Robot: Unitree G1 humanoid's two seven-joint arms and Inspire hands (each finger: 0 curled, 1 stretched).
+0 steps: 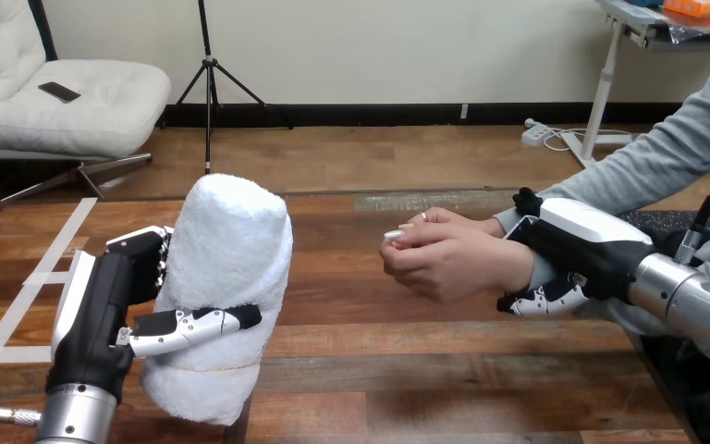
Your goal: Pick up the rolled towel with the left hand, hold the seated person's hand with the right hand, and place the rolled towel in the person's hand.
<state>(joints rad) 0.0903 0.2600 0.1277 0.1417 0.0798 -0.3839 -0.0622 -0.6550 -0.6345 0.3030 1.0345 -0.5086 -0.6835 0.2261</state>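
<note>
Towel: white terry, rolled into a fat cylinder, rounded dome on top, layered roll edges showing at the bottom end. Long axis near vertical, top end pointing roughly 12–1 o'clock, bottom end kicked out toward 7. It sits left of view centre, around 8–9 o'clock, over the near left part of the bench; can't tell if the bottom end touches the wood or hangs just clear. Left hand is on it from the 9 o'clock side: thumb wrapped across the front of the roll about two thirds down, fingers curled round the back at mid height, so clenched on the towel. Person's hand is at 3 o'clock from the towel, well apart from it, above the bench, curled loosely with the fingertips toward 9 o'clock, holding nothing visible. Right hand comes in from 3–4 o'clock and grips the person's wrist: its fingers over the top, thumb underneath, closed round it. Towel and person's hand not in contact, bare bench between them.
</note>
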